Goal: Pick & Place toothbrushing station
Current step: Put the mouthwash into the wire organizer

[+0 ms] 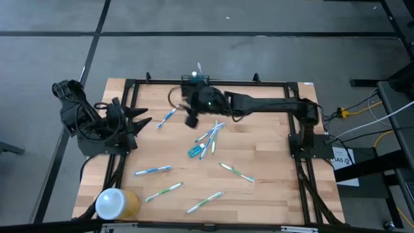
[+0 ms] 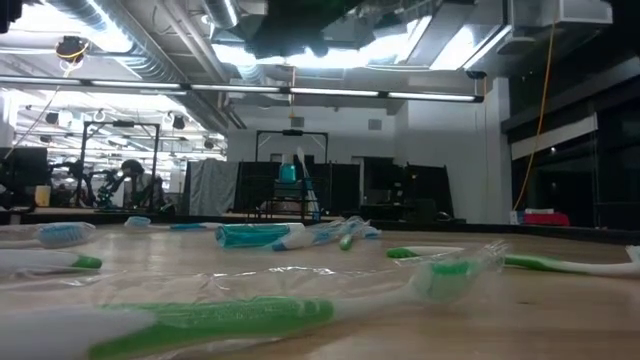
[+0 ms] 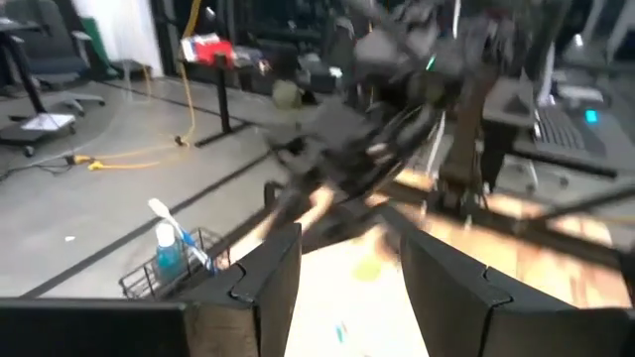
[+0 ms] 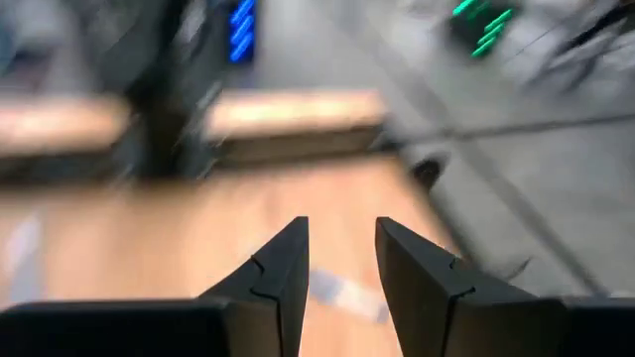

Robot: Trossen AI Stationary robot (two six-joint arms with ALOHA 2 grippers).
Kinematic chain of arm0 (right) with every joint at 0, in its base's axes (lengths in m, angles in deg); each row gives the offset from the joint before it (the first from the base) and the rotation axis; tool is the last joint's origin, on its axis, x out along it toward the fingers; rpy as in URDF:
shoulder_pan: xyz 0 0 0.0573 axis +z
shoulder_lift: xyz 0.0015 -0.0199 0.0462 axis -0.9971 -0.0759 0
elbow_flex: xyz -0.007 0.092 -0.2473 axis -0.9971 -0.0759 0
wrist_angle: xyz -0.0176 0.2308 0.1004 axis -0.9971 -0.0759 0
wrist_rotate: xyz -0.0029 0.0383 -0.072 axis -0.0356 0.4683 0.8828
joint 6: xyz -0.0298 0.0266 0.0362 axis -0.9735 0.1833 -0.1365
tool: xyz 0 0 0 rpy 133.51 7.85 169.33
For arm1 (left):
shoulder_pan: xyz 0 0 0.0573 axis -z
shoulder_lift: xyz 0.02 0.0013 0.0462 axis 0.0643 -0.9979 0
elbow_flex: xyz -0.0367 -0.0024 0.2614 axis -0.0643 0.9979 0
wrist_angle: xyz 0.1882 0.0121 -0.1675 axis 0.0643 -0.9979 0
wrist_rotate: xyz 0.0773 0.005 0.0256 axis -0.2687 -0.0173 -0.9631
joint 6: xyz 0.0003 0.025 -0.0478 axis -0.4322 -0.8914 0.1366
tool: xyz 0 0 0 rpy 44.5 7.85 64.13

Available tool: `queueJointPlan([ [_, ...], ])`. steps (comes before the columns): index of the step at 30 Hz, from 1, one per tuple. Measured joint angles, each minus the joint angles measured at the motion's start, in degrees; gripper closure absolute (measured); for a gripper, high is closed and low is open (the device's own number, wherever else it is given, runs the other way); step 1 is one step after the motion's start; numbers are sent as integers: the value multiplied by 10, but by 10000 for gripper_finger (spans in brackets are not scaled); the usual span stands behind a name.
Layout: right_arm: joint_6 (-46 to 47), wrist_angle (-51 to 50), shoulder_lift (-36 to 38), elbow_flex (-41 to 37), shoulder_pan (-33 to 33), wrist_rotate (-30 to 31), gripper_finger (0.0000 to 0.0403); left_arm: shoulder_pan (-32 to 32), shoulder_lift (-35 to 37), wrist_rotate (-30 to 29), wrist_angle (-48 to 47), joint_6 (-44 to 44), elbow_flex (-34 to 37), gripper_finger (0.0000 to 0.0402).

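Several toothbrushes point(image 1: 208, 137) lie loose on the wooden table point(image 1: 272, 194) in the high view; right gripper point(image 1: 193, 118) reaches to the far edge, toothbrushing station point(image 1: 195, 79) just beyond it, not held. Left gripper point(image 1: 143, 122) sits near its own base, well apart from the station.

Low view: station point(image 2: 292, 190) stands at the far edge, behind the brushes.

Left wrist view: fingers point(image 3: 273, 278) spread apart, empty; station point(image 3: 174, 263) beside them.

Right wrist view: fingers point(image 4: 283, 273) parted, holding nothing.

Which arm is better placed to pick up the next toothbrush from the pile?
Right, probably: the right gripper, open and empty, hangs beside the toothbrush pile, while the left gripper waits at the table's left edge.
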Motion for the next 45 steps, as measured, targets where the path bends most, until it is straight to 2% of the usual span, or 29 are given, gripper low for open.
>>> queueJointPlan([
  [3,13,-144,39,-18,26,-42,283,-13,2,43,-58,40,0,233],
  [7,91,-174,134,-128,65,-97,283,-40,-13,132,-134,104,0,233],
  [14,281,-184,334,-317,162,-51,283,-77,-81,227,-140,138,0,233],
  [21,430,-214,420,-416,295,-12,283,-150,-182,299,-24,130,0,222],
  [24,489,-220,434,-439,363,26,283,-190,-228,336,38,127,0,203],
  [28,549,-231,444,-443,451,109,283,-227,-289,378,101,90,0,181],
  [32,612,-259,444,-443,518,189,282,-262,-357,437,135,18,0,186],
  [39,710,-280,443,-443,578,296,282,-319,-435,527,173,-100,0,224],
  [45,784,-280,443,-443,607,372,282,-384,-461,607,196,-167,0,210],
])
